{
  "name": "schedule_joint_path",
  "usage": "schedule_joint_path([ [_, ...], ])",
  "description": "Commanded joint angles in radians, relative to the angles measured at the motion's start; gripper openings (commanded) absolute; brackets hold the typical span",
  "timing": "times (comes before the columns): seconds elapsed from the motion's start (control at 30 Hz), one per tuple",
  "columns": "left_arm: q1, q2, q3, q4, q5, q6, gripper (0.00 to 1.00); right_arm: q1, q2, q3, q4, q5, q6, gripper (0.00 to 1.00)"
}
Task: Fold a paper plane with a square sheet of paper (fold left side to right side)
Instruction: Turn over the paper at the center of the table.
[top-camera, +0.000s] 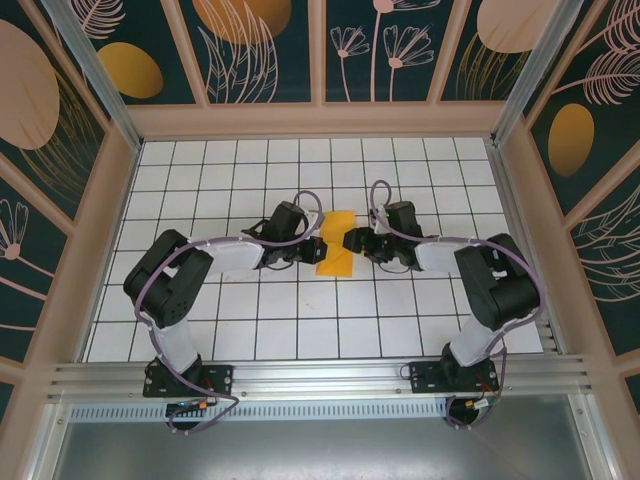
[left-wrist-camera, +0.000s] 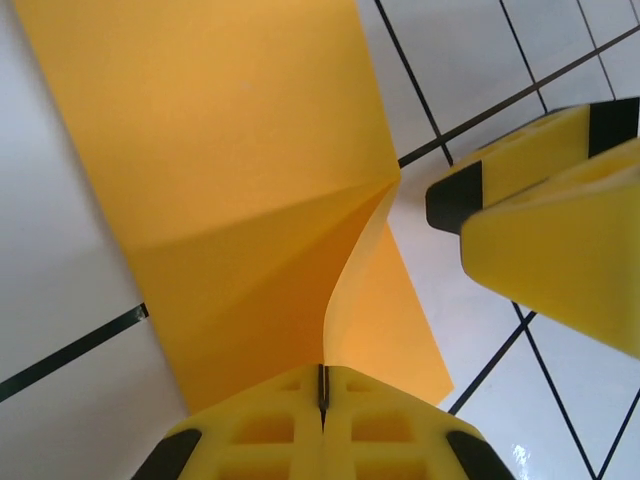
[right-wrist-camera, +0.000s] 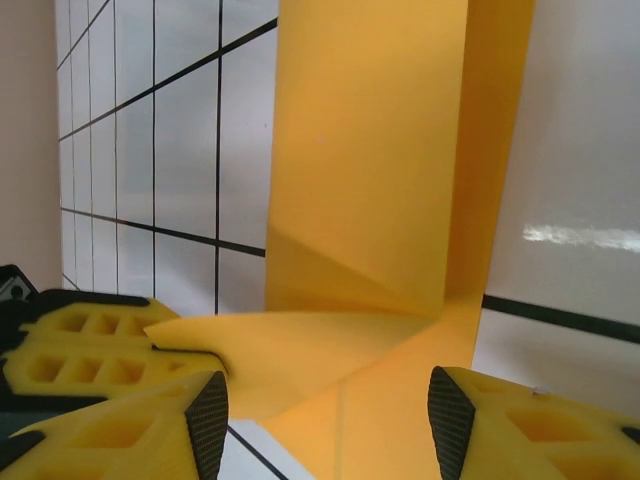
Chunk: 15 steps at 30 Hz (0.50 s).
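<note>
Paper (top-camera: 335, 243), bright orange and already creased, lies at the middle of the tiled counter (top-camera: 250, 320) between the two arms. The left jaws are pressed together on a flap of the sheet's edge, which curls up off the tiles into them. The right jaws stand spread, one yellow finger (right-wrist-camera: 120, 440) on either side of the sheet; whether they touch it I cannot tell. A diagonal crease crosses the flat part.

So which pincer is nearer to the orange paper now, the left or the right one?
Left. The left pincer is shut on a raised edge of the orange paper. The right pincer is open at the opposite side, its fingers straddling the paper without gripping it.
</note>
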Motion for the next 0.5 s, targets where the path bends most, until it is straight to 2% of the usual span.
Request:
schedule_joint_path([
  [0.0,0.005,-0.032,-0.012,0.020,-0.016,-0.010,0.06,0.011,0.042,0.034,0.076,-0.041,0.026,0.56],
  [0.1,0.005,-0.037,-0.016,0.029,-0.019,-0.014,0.06,0.016,0.073,0.040,0.106,-0.062,0.044,0.55],
  [0.47,0.006,-0.062,-0.018,0.020,-0.048,-0.011,0.06,0.010,0.050,0.043,0.017,0.023,0.017,0.57],
])
